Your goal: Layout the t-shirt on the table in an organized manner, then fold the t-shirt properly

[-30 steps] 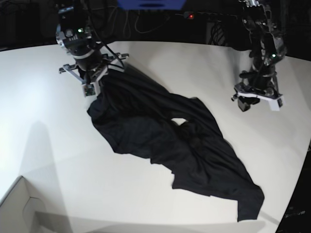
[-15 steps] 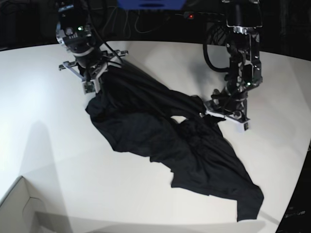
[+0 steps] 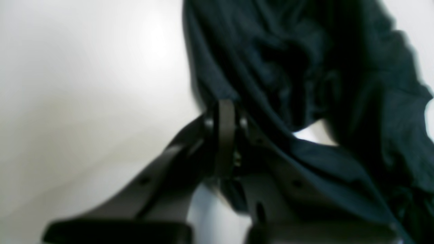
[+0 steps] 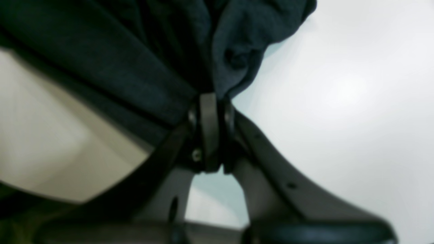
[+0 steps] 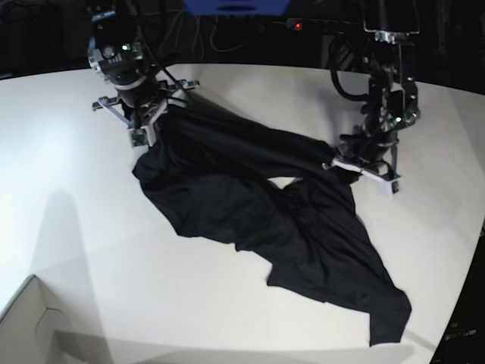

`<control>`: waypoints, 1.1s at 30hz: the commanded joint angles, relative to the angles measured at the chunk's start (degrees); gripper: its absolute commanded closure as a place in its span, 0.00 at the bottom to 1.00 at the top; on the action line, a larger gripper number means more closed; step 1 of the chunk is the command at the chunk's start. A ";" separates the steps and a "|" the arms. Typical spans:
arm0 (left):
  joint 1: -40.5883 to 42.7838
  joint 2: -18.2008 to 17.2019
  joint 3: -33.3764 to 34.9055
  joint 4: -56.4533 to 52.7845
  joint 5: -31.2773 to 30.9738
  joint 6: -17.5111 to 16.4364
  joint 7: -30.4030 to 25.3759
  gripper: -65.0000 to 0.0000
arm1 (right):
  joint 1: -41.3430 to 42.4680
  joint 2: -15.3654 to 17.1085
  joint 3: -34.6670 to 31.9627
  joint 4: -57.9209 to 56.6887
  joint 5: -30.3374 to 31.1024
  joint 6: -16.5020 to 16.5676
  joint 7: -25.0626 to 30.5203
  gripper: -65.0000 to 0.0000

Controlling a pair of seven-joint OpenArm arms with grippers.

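Base view shows, at its left, the right hand [image 5: 144, 121] clamped on a bunched edge of the t-shirt [image 5: 258, 227] near the far side of the counter [image 5: 68, 189], much where it was a second ago; its wrist view shows the two fingers pressed together with dark cloth pinched at the tips. Moving right, the change is the left hand [image 5: 350, 163]: a second ago it hung over bare counter well clear of the cloth, and now it is down at the shirt's right edge, fingers closed on a fold, as its wrist view confirms. A taut ridge of cloth now runs between the two hands, so I judge that both have a grip and the spreading-out can begin; no folding has started. The shirt itself is plain black and thin, lying crumpled in a long diagonal from upper left to lower right, with a small gap of white counter showing through near its middle.
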 commanded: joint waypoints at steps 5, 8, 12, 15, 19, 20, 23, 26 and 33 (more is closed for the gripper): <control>9.13 -0.08 -9.72 16.44 -0.30 -0.40 -1.03 1.00 | -0.10 0.24 0.08 0.68 -0.10 -0.07 1.00 1.00; 14.32 -0.08 -14.91 21.98 -0.30 -0.58 -1.38 1.00 | -0.01 0.24 0.08 0.68 -0.10 -0.07 1.00 1.00; 18.54 0.80 -22.03 25.58 -0.30 -0.67 -1.38 1.00 | 1.31 0.24 0.08 0.59 -0.10 -0.07 1.00 1.00; 19.94 3.09 -29.33 26.99 -0.56 -0.76 -1.38 1.00 | 1.48 0.24 0.08 0.59 -0.10 -0.07 1.00 1.00; 19.77 3.61 -36.80 26.55 -4.78 -0.76 -0.85 1.00 | 1.48 0.24 0.08 0.59 -0.10 -0.07 1.00 1.00; 19.77 3.61 -37.06 26.02 -5.92 -0.76 -0.85 1.00 | 1.48 0.24 0.08 0.59 -0.10 -0.07 1.00 1.00; 19.50 3.88 -36.62 25.23 -8.74 -0.76 -0.68 0.99 | 1.48 0.15 0.08 0.59 -0.10 -0.07 1.00 1.00; 17.22 3.88 -31.08 24.97 -8.74 -0.76 2.40 0.99 | 1.48 0.15 0.17 0.59 -0.10 -0.07 1.00 1.00; 7.37 4.23 -16.23 15.21 -5.57 -0.14 7.15 0.99 | 0.96 0.15 0.17 0.59 -0.10 -0.07 0.82 1.00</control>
